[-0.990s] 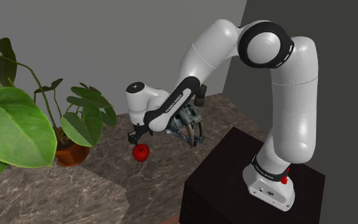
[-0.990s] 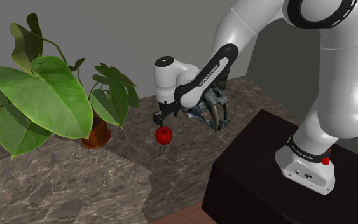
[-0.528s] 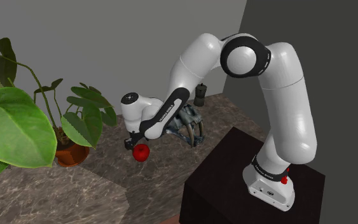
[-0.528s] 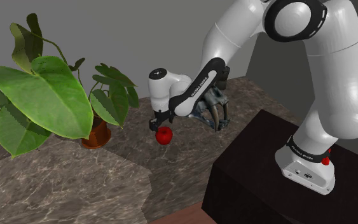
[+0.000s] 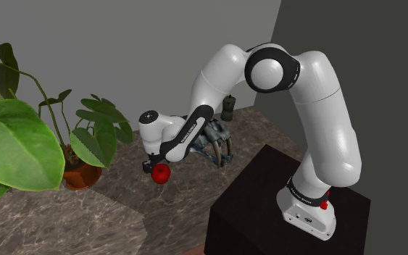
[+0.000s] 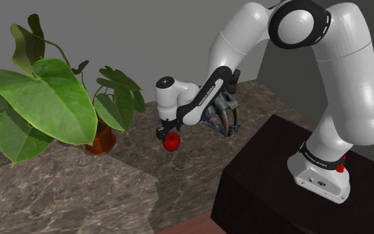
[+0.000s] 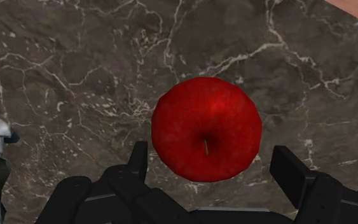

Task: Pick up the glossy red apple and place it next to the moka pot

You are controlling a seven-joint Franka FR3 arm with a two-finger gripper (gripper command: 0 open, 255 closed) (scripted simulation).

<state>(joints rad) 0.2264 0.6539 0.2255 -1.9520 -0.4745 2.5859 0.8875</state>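
Straddling the apple (image 7: 206, 128) w/ the all-black gripper (image 7: 212, 164) spread wide. One finger (image 7: 138, 158) just beside the skin, the other (image 7: 289, 168) apart from it, no clasp visible. Round, glossy deep-red fruit w/ fine darker streaks, shallow dimple on top, thin green stem. Sits on the desk (image 7: 75, 63): dark brown-grey marble look, polished, branching white veins.

In shoulder view, apple (image 5: 161, 172) near the desk's middle w/ gripper (image 5: 156, 166) right down on it. Same in second ext. view: apple (image 6: 172, 141) beneath gripper (image 6: 169, 135). Well apart, the moka pot (image 5: 228, 108), by the grey wall at the desk's far edge. Small, dark, waisted shape, partly behind the arm. Between the two, a grey openwork object (image 5: 217, 142) w/ curved bars, kind unclear. Toward shoulder view's left, a plant (image 5: 21, 145) w/ broad, smooth, heart-shaped green leaves in a rounded terracotta-coloured pot (image 5: 81, 174). Matte black box stand (image 5: 267, 206) at lower right.

Vs. 0.5 s ago: gripper lower, fingers down around the fruit rather than just above it, and elbow joint dropped and swung toward shoulder view's left. Apple in same spot, also vs. 1.0 s ago, when gripper hung clear above it.

White lettering on forearm's dark band and on the base ring — too small to read.
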